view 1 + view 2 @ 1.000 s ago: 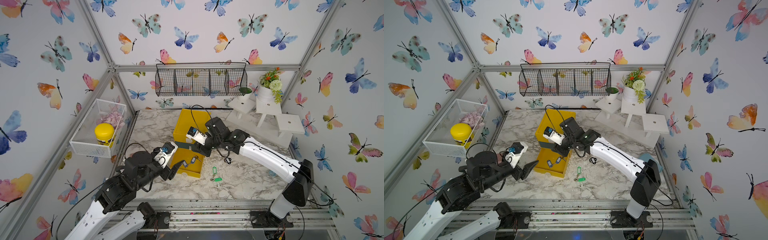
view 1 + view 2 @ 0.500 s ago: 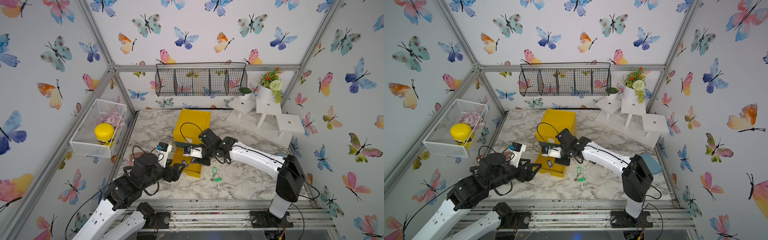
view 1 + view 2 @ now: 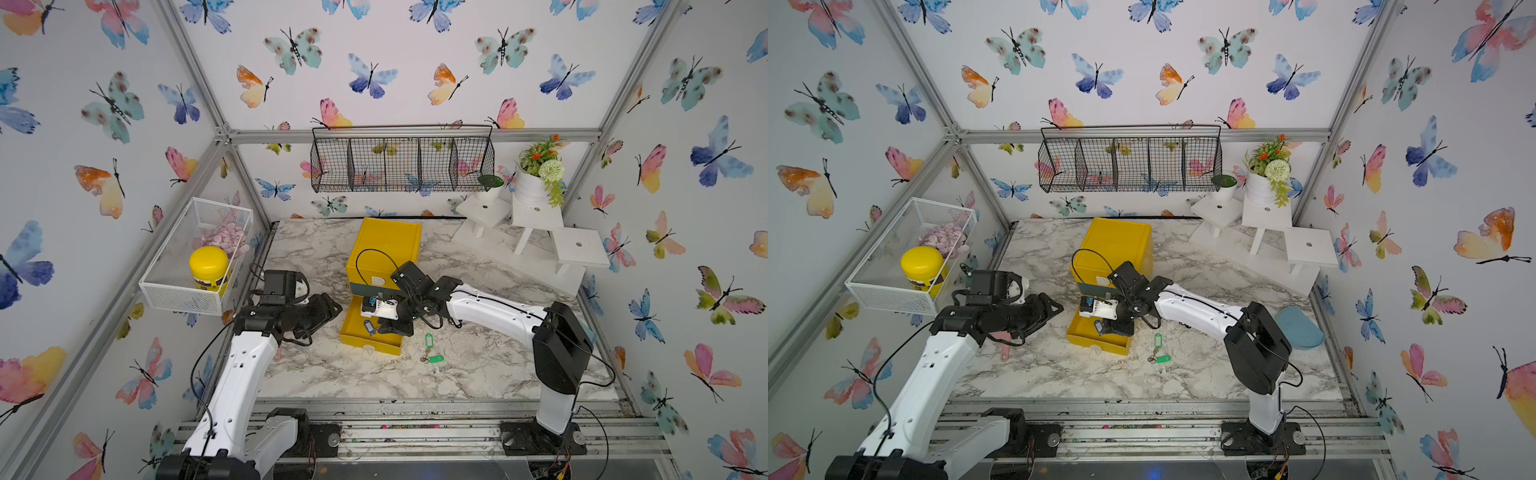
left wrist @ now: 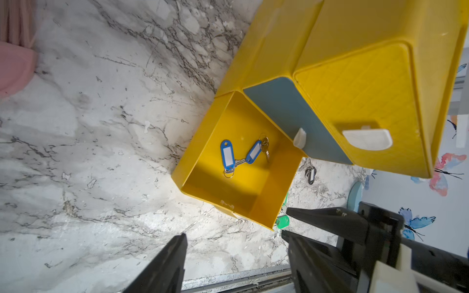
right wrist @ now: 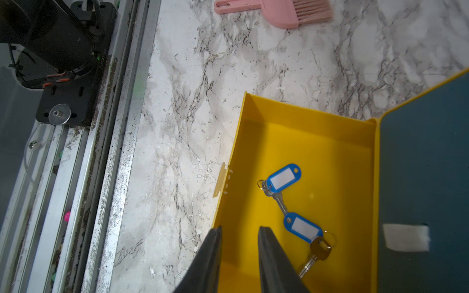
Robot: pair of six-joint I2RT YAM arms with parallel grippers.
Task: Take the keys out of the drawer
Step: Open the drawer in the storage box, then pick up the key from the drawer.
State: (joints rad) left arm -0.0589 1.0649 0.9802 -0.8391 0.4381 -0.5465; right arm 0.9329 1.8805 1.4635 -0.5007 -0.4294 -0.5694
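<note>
Hovering over a front corner of the drawer [image 5: 317,147], right jaws narrow, empty, near blue-tagged keys [image 5: 283,180]; left jaws wide, holding nothing.

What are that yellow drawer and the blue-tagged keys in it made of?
The yellow drawer looks like moulded plastic, smooth with thin even walls. The keys look metal: shiny silver, one brassy. Their blue tags look glossy plastic.

Butterfly wallpaper [image 3: 374,79], marble tabletop [image 3: 353,374], black wire basket [image 3: 401,164]
</note>
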